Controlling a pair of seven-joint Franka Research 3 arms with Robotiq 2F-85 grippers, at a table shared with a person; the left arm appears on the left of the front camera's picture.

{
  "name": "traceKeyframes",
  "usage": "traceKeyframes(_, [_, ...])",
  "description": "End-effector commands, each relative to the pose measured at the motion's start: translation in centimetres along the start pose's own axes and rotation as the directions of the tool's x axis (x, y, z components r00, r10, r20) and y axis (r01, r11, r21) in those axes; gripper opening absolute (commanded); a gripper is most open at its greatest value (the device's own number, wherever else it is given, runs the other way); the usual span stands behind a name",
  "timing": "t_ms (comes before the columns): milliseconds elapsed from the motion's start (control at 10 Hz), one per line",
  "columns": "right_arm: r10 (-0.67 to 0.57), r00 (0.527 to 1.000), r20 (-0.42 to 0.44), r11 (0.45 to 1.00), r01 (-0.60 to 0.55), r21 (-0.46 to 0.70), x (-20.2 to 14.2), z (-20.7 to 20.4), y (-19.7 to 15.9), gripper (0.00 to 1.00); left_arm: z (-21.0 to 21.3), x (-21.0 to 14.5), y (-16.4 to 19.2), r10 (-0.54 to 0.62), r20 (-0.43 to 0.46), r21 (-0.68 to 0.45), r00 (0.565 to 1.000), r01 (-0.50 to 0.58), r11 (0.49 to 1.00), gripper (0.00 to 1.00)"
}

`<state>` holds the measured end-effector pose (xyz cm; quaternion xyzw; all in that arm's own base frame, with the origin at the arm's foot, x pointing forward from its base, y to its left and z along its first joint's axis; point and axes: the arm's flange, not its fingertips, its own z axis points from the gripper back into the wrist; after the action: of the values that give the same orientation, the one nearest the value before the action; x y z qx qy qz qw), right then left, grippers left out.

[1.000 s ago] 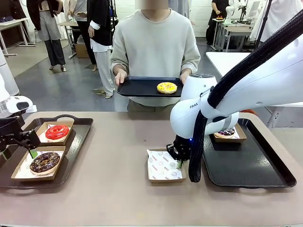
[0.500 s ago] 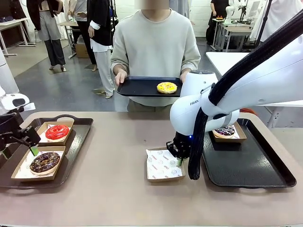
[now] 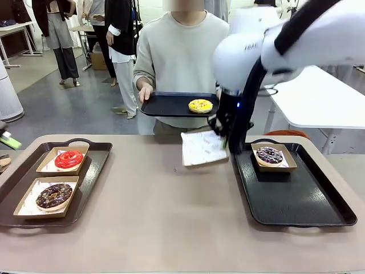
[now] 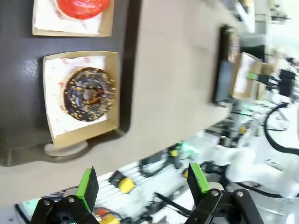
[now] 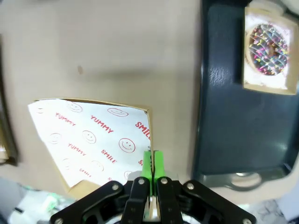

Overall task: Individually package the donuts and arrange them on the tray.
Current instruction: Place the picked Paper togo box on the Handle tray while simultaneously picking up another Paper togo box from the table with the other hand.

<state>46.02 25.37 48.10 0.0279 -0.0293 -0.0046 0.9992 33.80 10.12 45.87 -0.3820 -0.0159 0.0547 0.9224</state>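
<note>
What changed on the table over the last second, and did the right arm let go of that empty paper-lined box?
No. The right gripper, still shut on the empty box, lifted it off the table and carried it toward the person's tray with the yellow donut. The left gripper, open, pulled back off the left side. The red donut, chocolate donut and purple donut stayed put.

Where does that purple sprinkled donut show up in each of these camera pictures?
Front view: the purple donut sits in a paper box at the far left corner of the right black tray.
Left wrist view: too blurred to tell; what shows clearly is the chocolate donut.
Right wrist view: the donut is at top right, in its box on the same tray.
Shared landmark: that right black tray.
</note>
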Motion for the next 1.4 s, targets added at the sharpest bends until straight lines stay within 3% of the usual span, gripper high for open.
traceKeyframes(0, [-0.023,0.999,-0.034,1.0,0.023,-0.009,4.5,0.8,0.6,0.0,2.3,0.3,2.9,0.034,0.004,-0.158,0.999,-0.033,0.987,1.0])
traceKeyframes(300, [-0.052,0.998,-0.036,0.999,0.052,-0.011,9.4,2.0,1.0,0.0,5.9,0.2,8.1,0.094,0.104,-0.287,0.99,-0.061,0.956,1.0])
traceKeyframes(500, [-0.061,0.997,-0.047,0.998,0.062,0.014,12.0,1.2,1.8,0.0,8.0,0.1,11.7,0.085,0.183,-0.348,0.979,-0.016,0.937,1.0])
traceKeyframes(1000, [-0.114,0.99,-0.079,0.993,0.116,0.021,15.7,-0.8,2.6,0.0,8.7,-1.1,15.1,0.059,0.155,-0.371,0.986,0.003,0.929,1.0])
traceKeyframes(1300, [-0.088,0.993,-0.076,0.995,0.091,0.043,15.0,-1.4,2.0,0.0,8.4,-1.1,14.8,0.091,0.163,-0.366,0.982,-0.026,0.93,1.0])
